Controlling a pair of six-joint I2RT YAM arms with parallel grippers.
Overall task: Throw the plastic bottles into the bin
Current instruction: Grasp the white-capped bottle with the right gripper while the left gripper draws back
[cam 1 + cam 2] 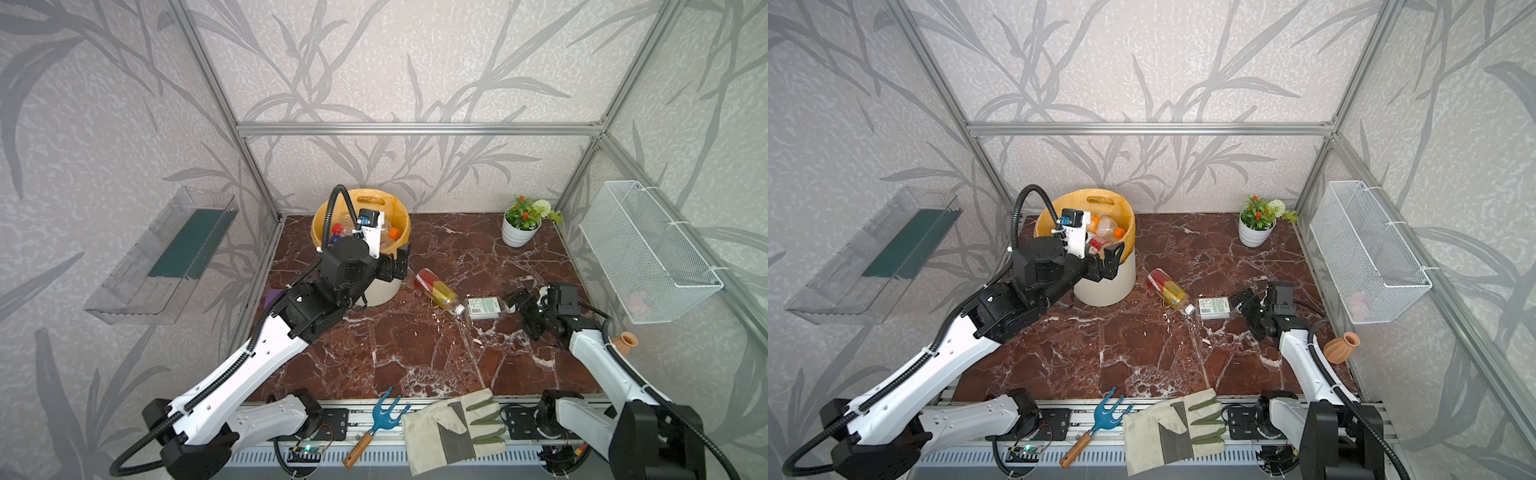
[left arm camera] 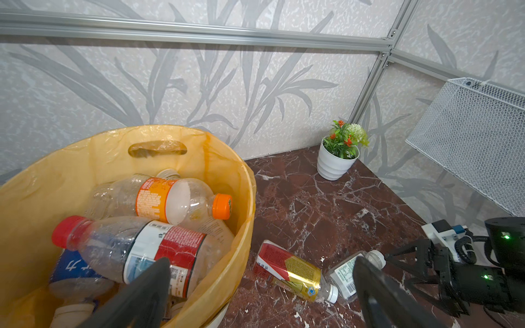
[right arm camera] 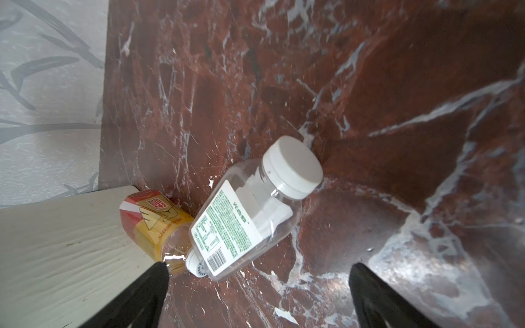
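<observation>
Cream ribbed bin (image 1: 384, 293), orange liner, back left on marble table (image 1: 415, 353), bottles piled inside. Left gripper (image 2: 262, 262) wide open, empty, at bin rim. Right gripper (image 3: 260, 268) wide open, empty, facing green-label bottle (image 3: 235, 224) lying against red-gold bottle (image 3: 153, 224) near bin.

The desk (image 1: 415, 353) has a dark red marble-pattern top with white veins. A white ribbed flower pot (image 1: 517, 235) with green foliage and red blooms stands upright in the far right corner. A white wire mesh basket (image 1: 648, 253) hangs on the right wall. A clear plastic tray (image 1: 166, 257) is fixed to the left wall. A small terracotta vase (image 1: 624, 343) sits at the desk's right edge. On the front rail lie a blue garden fork (image 1: 376, 424) and, just beside it, a cream work glove (image 1: 453, 428).
</observation>
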